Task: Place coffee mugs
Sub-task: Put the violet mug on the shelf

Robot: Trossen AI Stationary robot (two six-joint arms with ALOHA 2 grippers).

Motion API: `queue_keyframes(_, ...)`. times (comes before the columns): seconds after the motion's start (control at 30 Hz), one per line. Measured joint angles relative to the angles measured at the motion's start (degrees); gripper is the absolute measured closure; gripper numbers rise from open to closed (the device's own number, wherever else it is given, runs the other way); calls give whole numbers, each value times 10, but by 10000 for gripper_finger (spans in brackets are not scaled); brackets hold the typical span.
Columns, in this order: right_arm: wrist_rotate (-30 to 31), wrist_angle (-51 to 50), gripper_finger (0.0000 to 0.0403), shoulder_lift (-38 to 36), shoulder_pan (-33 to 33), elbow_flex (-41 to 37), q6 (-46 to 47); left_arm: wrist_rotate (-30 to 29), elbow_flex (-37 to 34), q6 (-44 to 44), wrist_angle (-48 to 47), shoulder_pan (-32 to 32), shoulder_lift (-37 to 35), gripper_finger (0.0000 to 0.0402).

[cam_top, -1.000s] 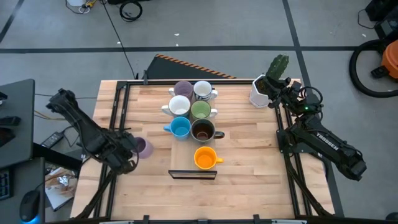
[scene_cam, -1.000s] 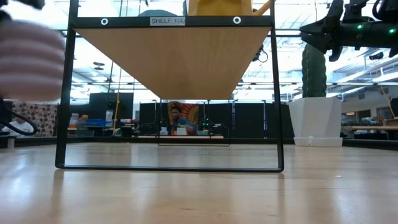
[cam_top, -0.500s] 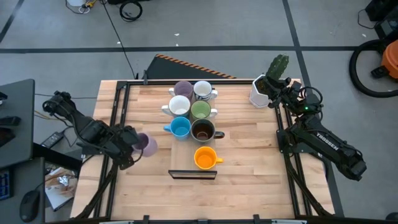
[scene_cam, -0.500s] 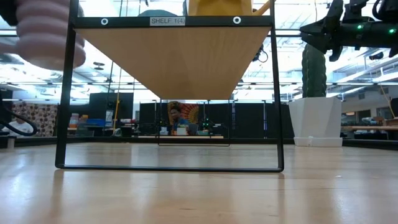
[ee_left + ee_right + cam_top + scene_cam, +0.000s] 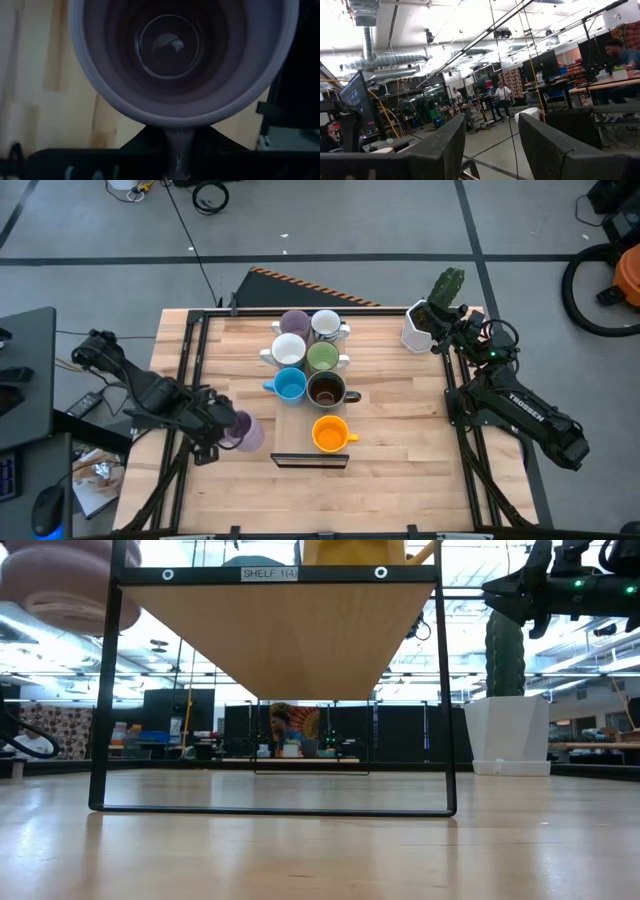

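Observation:
My left gripper (image 5: 224,430) is shut on a purple coffee mug (image 5: 246,433), held in the air left of the orange mug (image 5: 330,434). The left wrist view looks down into the mug's mouth (image 5: 170,45). In the low view its underside (image 5: 58,585) shows high at the left, beside the shelf frame (image 5: 105,690). Several other mugs stand on their bases in a cluster on the shelf board: purple (image 5: 294,323), white (image 5: 326,325), white (image 5: 290,350), green (image 5: 322,358), blue (image 5: 290,385), dark brown (image 5: 326,390). My right gripper (image 5: 441,317) waits open at the far right. My left gripper pinches the mug's handle (image 5: 177,145) between its two fingers. The fingers come steeply from above, slanting in from the table's left. The mug is lifted clear of the table, roughly upright, its mouth facing the wrist camera.
A white faceted pot with a green cactus (image 5: 430,315) stands at the far right corner, close to my right gripper. The shelf's black frame (image 5: 310,460) stands near the table's front edge. Bare wood lies left and right of the mug cluster.
My left gripper has carried the purple mug up and toward the table's right and near edges, closer to the shelf. The wrist has rolled, turning the mug with it. The fingers have stayed shut on the mug.

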Motion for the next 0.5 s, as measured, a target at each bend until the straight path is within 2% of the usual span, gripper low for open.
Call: queue_keyframes(0.5, 2, 0, 214, 0, 0, 0, 0, -29, 96, 146, -11, 61, 81, 351)
